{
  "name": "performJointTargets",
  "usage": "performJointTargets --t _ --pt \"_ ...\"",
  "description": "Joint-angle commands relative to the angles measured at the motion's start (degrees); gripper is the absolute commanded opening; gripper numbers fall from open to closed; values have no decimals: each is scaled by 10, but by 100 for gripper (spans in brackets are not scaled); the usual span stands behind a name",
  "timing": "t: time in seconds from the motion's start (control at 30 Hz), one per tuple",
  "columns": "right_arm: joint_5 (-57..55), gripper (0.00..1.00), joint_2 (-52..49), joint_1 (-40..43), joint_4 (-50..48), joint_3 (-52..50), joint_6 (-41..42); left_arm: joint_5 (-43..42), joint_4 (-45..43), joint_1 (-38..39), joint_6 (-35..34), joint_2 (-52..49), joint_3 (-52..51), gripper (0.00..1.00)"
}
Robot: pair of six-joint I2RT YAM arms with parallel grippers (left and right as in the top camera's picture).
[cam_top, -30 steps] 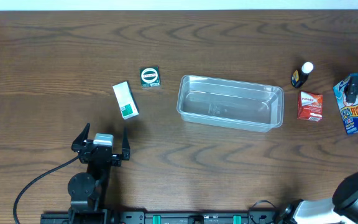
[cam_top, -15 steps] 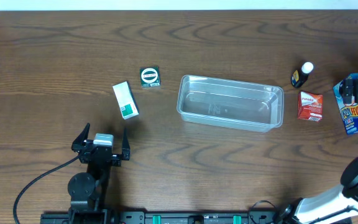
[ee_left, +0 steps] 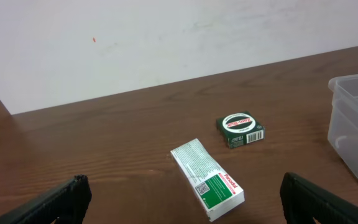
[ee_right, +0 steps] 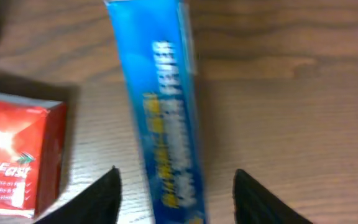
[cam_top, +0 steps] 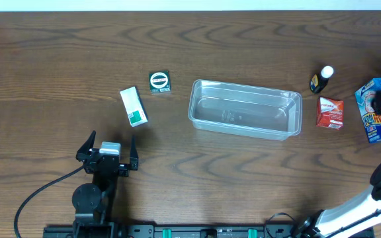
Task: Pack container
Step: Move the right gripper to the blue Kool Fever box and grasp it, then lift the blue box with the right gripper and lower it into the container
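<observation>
Clear container | well left of right claw | spread astride blue box

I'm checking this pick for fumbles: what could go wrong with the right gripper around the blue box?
The blue box looks slightly skewed between the right gripper's open fingers, so closing may twist it instead of clamping squarely. The red box lies close beside one finger, which could nudge or catch it.

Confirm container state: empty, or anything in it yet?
Empty. Overhead, the container shows only the table's wood grain through its clear bottom; nothing lies inside it.
</observation>
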State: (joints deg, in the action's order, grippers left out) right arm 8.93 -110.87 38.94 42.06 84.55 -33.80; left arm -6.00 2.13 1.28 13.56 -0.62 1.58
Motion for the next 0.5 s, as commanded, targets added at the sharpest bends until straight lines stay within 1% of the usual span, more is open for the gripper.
performJointTargets --t 0.0,0.07,0.1,0.27,0.3,0.37,0.43,0.47 --pt "5 41 3 12 -1 0 11 -4 13 -2 3 4 -14 98" --pt "6 29 3 12 -3 0 17 -4 13 -2 3 4 -14 98" --pt "6 24 3 12 -5 0 21 -4 13 -2 3 4 -14 98" --pt "42 8 3 11 -7 0 20 -4 13 -2 3 4 -14 98" --pt "55 7 3 11 -7 0 21 -4 13 -2 3 4 -14 98" --pt "77 6 5 11 -6 3 25 -4 13 -2 3 4 -14 98" --pt "99 1 10 10 -5 14 64 -4 13 -2 3 4 -14 98" --pt "112 1 14 10 0 25 89 -5 13 -2 3 4 -14 98"
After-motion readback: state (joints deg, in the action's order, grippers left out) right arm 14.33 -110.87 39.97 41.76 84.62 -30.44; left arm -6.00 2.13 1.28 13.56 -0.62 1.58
